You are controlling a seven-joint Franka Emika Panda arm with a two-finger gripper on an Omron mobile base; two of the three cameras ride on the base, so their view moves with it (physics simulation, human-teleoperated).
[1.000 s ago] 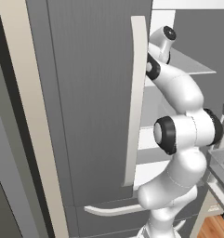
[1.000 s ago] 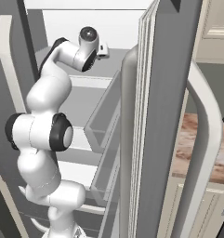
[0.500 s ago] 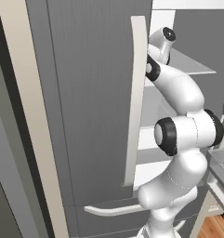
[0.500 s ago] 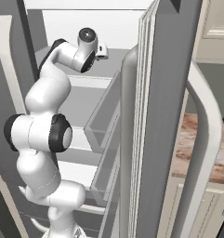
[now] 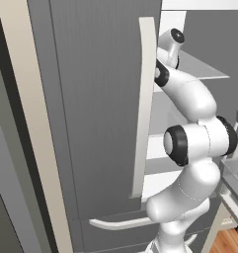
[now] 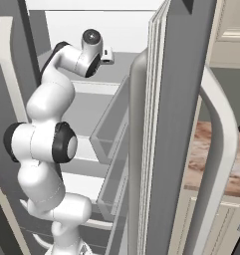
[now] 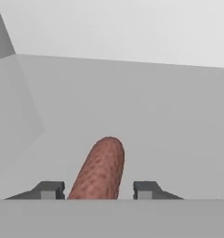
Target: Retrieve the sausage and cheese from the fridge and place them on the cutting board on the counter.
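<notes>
Item: short reddish-brown speckled sausage (image 7: 100, 171) on pale fridge shelf (image 7: 178, 130), lying between 2 dark fingers (image 7: 145, 189), apart, untouched. Advice: clamp squarely mid-length, then lift.

Cream panelled cabinet (image 6: 201, 221); strip of wooden floor (image 5: 229, 240).

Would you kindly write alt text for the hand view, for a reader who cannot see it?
A short reddish-brown sausage with a rounded end lies on a pale grey fridge shelf, between the gripper's two small dark fingertips. A gap shows on each side of it, and a pale wall rises behind the shelf.
</notes>
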